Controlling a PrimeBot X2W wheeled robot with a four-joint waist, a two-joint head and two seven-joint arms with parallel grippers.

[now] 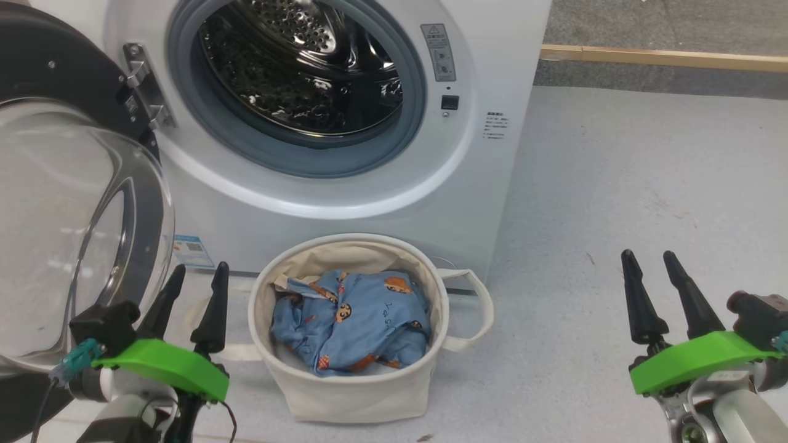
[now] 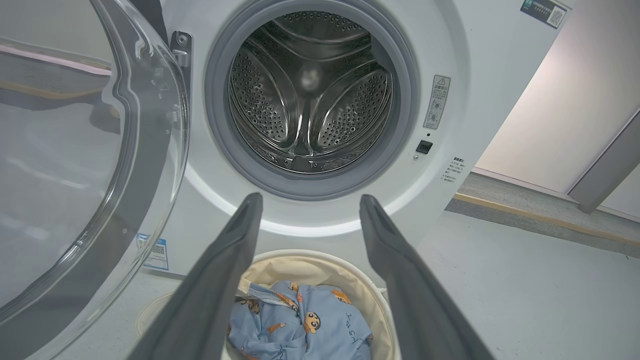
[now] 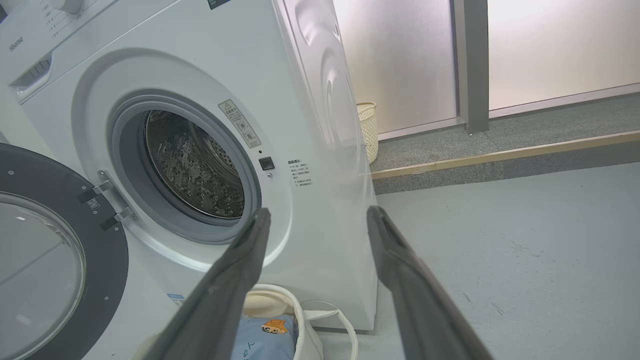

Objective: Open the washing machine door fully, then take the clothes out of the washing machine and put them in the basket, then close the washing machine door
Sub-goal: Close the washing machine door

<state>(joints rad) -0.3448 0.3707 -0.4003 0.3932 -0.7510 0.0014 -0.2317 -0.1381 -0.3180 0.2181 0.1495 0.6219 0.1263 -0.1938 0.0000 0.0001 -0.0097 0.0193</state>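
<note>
Grey floor (image 1: 646, 172) spreads beneath the left gripper (image 1: 201, 266) and right gripper (image 1: 647, 253), both empty, jaws parted. Between them the basket (image 1: 357, 387) holds the clothes (image 1: 357, 314), just before the washing machine (image 1: 468, 184), whose washing machine door (image 1: 74, 215) stands wide open leftward.

One washing machine (image 1: 394, 212), one door (image 1: 55, 240), one canvas basket (image 1: 351, 394), one garment (image 1: 360, 314).
</note>
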